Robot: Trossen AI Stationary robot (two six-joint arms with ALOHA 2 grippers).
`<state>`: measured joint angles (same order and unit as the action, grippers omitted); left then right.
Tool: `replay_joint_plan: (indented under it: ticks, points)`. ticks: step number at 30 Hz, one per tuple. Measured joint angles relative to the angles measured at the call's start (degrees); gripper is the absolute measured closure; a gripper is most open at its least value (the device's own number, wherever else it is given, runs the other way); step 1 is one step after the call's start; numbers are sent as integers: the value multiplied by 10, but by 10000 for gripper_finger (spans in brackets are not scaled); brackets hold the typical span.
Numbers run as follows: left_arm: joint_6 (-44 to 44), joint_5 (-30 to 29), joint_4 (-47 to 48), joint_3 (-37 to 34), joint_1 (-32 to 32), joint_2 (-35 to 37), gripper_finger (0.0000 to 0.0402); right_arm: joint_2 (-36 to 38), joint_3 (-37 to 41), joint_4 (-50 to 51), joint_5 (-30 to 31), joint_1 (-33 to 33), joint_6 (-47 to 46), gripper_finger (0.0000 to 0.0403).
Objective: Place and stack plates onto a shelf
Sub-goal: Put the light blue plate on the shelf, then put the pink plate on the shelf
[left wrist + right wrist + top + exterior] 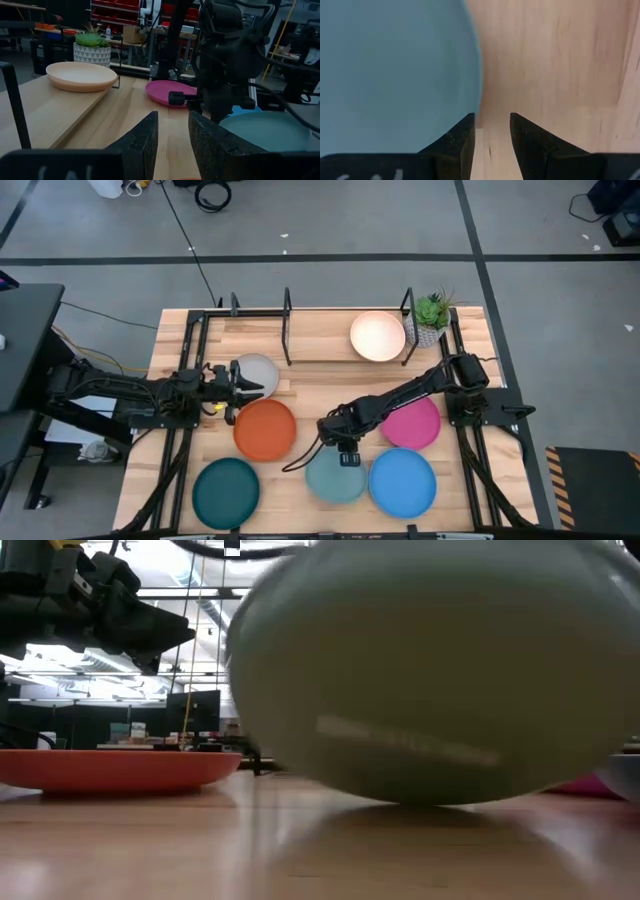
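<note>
1. The shelf (320,340), a light plank board with black posts, carries the peach plate (377,336) near its right end.
2. The grey-white plate (257,373) lies off the shelf's front left corner.
3. Flat on the tabletop (300,480): orange plate (265,429), magenta plate (412,423), dark teal plate (226,491), light teal plate (334,478), blue plate (402,481).

No words, labels, brand marks or numbers can be read anywhere in these views, neither on the plates, the shelf, the arms, nor in the room behind.
</note>
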<state>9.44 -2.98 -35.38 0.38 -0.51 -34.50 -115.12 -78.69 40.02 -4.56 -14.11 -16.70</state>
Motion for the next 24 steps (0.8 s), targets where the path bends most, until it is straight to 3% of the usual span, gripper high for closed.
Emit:
replay_joint_plan:
  ticks: [6, 10, 16, 24]
  points:
    - [1, 0, -1, 0, 0, 0, 287, 0, -18, 49, 6, 4, -7, 273]
    - [4, 0, 0, 0, 0, 0, 287, 0, -36, 93, 45, 4, -8, 273]
    - [4, 0, 0, 0, 0, 0, 287, 0, -37, 234, 77, 8, -72, 273]
    - [4, 0, 0, 0, 0, 0, 287, 0, -37, 320, 45, 10, -113, 273]
